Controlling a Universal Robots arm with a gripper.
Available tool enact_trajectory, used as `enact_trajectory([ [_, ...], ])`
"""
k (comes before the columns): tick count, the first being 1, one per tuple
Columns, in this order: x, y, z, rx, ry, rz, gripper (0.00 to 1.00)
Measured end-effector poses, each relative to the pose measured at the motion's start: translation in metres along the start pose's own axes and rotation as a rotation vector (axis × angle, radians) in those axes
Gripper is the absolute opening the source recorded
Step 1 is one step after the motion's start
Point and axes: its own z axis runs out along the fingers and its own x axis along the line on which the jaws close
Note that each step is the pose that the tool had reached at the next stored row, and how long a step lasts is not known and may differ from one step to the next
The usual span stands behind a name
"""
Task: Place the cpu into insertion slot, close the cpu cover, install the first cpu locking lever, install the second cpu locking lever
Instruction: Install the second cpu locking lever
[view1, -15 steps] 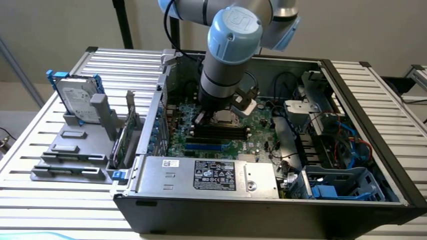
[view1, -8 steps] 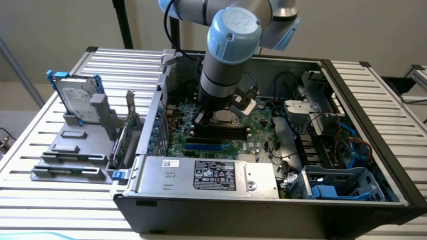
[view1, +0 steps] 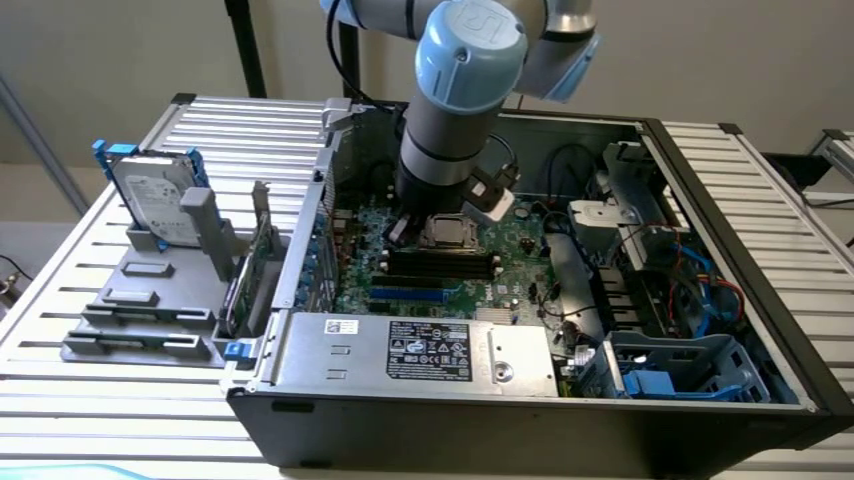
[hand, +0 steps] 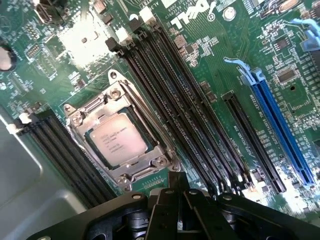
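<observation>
The cpu, a pale silver-grey square with printed text, lies flat in the insertion slot on the green motherboard. The cpu cover, a silver frame, lies down around the chip, whose face shows through its window. A thin metal lever runs along the socket's side next to the long black memory slots. My gripper hangs just off one edge of the socket, with nothing seen in it. In the exterior view the gripper sits low inside the open computer case, right beside the socket.
The case walls box in the motherboard. A silver power supply fills the near side, and cables and a blue drive cage crowd the exterior view's right. A hard drive stands in a grey holder outside the case. A blue slot lies past the memory slots.
</observation>
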Motion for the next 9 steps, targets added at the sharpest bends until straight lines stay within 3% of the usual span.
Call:
enact_trajectory([
  [3,0.0011,-0.0018,-0.0063,0.0003,-0.0007,-0.001,0.11],
  [9,0.0011,-0.0018,-0.0063,0.0004,-0.0005,-0.002,0.11],
])
